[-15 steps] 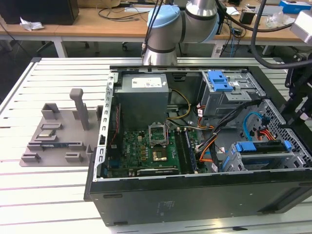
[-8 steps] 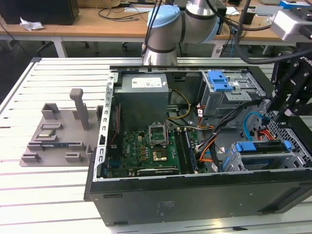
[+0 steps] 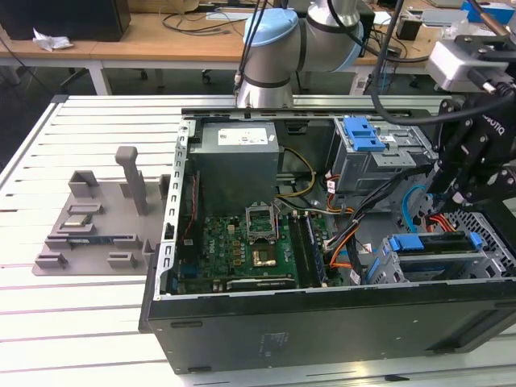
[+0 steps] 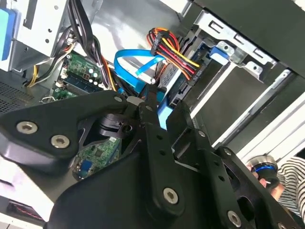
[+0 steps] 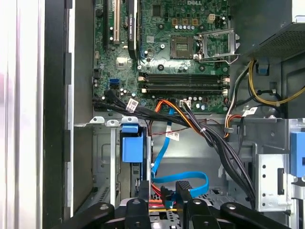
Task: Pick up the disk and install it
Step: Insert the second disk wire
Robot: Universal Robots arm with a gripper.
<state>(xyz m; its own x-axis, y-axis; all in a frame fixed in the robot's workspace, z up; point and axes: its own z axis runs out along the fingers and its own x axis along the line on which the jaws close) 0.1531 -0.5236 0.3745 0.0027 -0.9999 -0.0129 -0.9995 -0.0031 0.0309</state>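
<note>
The disk sits on its edge in the metal cage at the front corner of the open computer case, on the exterior view's right. Its grey side faces outward with a blue rail along the top. In the first wrist view the disk is seen from above as a blue-topped block in the cage. My gripper hovers just above the disk's far end. Its fingers stand apart, open, with red and yellow power wires showing between them. The gripper also hangs over those wires in the second wrist view.
A blue data cable loops beside the cage and black cable bundles cross toward the motherboard. A taller cage with a blue latch stands behind. A grey fixture tray lies outside the case. A striped sleeve is nearby.
</note>
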